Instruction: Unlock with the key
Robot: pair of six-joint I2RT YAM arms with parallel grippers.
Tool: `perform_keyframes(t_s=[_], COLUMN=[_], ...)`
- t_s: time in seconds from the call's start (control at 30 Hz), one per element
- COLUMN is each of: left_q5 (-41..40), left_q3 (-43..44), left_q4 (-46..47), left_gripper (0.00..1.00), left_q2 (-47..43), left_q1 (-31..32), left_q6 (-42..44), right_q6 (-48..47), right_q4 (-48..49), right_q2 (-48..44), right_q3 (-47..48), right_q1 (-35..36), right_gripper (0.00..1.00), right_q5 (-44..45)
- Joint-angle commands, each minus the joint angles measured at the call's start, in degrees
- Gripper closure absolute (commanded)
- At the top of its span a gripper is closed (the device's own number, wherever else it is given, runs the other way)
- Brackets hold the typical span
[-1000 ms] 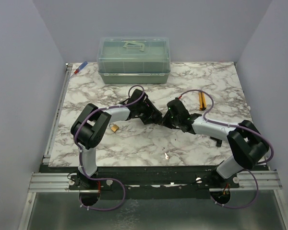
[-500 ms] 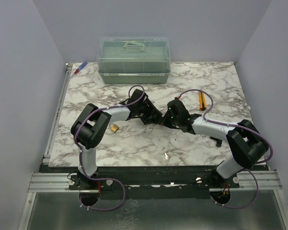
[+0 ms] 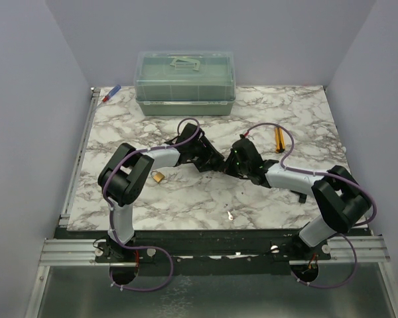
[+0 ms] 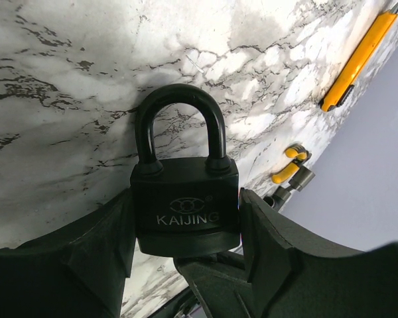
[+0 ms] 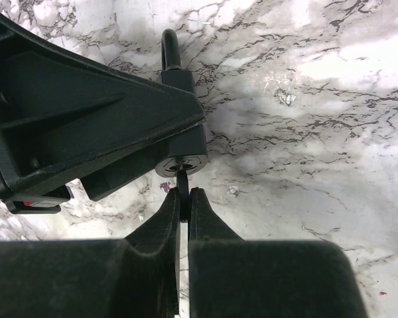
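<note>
Key (image 5: 184, 189) between right jaws, at padlock (image 4: 184, 192)

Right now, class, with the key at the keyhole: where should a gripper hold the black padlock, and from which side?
Hold the padlock by its body, across the narrow edges: flat, parallel, unlike the shackle. The left gripper does so from the broad front face's side, at a slant, leaving the keyhole end bare.

green box (image 3: 184, 85) at back, brass padlock (image 3: 158, 177), orange tools (image 3: 278, 140)
</note>
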State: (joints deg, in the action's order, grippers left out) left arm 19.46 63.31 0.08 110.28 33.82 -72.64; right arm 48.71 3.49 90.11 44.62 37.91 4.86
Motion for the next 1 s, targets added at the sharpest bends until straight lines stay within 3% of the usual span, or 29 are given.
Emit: perform_keyframes(t_s=[0.0,0.7,0.97], left_q5=[8.1,5.7,3.1], left_q3=[-0.5,-1.6,-2.4], left_q4=[-4.7,-4.7,-4.7], left_gripper=[1.00,1.00,1.00], left_q2=[0.1,-3.3,-5.3], left_q1=[3.1,5.0,5.8], left_q6=[-0.1,0.0,0.2], right_q6=[-2.0,0.2,-1.7], right_q4=[8.1,16.2,26.8], right_q2=[2.3,0.1,-2.7], right_q3=[0.7,-6.3,-13.2], right_q1=[-1.3,-1.3,-1.3], right_gripper=[1.00,1.00,1.00], right_q5=[7.7,6.3,3.7])
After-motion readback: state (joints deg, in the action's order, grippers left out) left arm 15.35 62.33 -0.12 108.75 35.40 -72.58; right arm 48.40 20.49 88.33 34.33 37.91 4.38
